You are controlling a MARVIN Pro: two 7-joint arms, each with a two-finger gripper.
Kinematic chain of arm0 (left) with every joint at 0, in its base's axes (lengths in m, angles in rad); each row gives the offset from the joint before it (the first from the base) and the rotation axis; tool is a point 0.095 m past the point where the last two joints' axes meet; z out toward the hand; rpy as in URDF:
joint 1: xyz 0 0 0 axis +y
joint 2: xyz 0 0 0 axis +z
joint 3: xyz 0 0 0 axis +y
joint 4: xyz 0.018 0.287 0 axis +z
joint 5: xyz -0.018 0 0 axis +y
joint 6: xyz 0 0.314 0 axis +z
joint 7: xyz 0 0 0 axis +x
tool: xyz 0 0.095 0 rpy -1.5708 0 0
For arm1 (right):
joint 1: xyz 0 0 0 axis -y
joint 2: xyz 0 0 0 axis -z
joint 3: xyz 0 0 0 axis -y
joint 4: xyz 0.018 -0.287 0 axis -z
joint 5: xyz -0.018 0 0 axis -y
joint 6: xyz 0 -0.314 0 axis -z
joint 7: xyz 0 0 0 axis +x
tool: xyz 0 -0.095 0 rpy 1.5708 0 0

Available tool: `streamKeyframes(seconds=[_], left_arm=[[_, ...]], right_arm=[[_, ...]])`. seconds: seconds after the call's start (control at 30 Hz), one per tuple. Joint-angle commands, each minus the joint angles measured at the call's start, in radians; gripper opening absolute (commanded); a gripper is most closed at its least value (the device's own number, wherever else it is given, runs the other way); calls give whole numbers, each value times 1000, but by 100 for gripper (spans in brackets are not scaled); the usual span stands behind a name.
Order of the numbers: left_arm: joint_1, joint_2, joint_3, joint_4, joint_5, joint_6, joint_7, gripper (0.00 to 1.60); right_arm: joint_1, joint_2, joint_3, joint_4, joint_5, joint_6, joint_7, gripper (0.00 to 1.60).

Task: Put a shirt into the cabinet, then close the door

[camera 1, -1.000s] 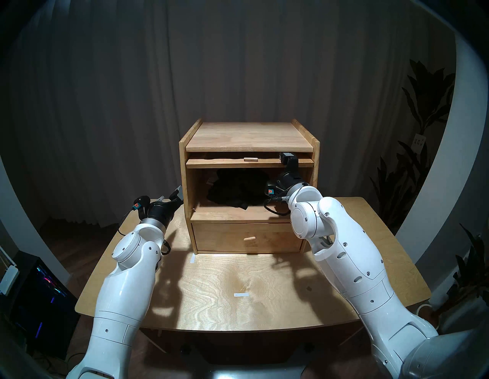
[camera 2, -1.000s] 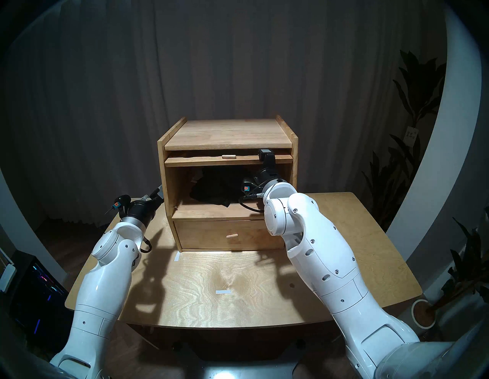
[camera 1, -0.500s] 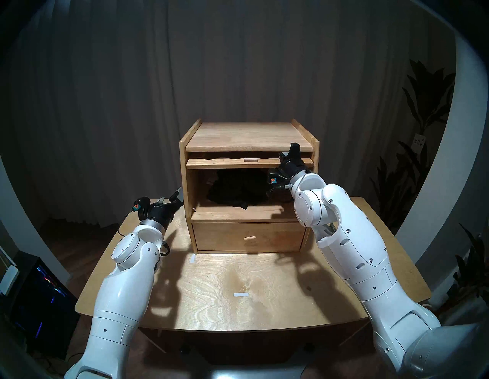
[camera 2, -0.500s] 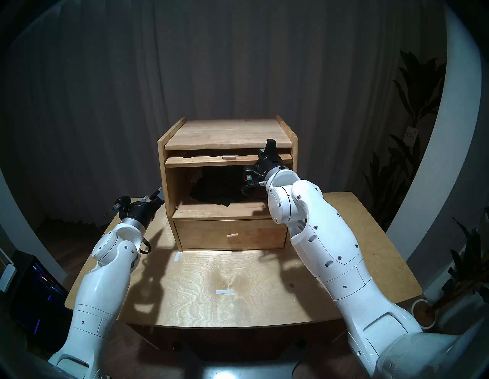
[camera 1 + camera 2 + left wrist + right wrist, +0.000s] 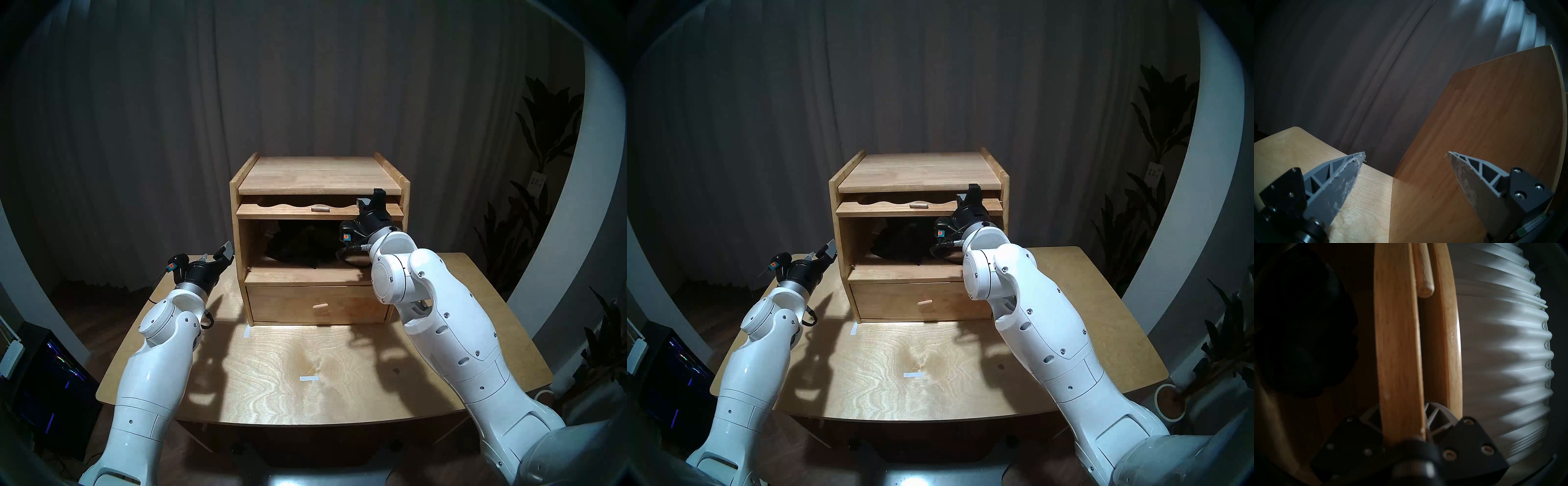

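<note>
Wooden cabinet with black shirt inside, door slightly drawn out.

The left gripper (image 5: 226,251), its grey ribbed fingers apart, hovers over the pale tabletop (image 5: 305,380) beside the smooth cabinet (image 5: 319,173). The soft shirt (image 5: 298,244) lies in the upper compartment. The right gripper (image 5: 371,203) is clamped on the door (image 5: 288,211) edge, partly hiding the opening.
</note>
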Motion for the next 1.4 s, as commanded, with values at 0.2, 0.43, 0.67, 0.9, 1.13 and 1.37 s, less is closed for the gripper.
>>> streamKeyframes(seconds=[0.2,0.43,0.67,0.9,1.13,1.37], left_arm=[[-9,15,-4,-22,-2,-8,-26,160],[4,19,-1,-32,-6,-9,-41,160],[8,21,-4,-35,-8,-10,-45,160],[17,25,-6,-35,-9,-13,-50,160],[36,31,-12,-53,-15,-11,-60,160],[45,37,-26,-56,-21,-11,-62,160]], right_arm=[[-143,39,-116,-119,-4,195,16,0],[-185,123,-123,-166,-17,321,9,0],[-220,151,-127,-206,-20,365,1,0],[-262,171,-140,-246,-38,402,-11,0],[-218,91,-272,-252,-100,418,13,75],[-141,14,-356,-257,-182,437,20,160]])
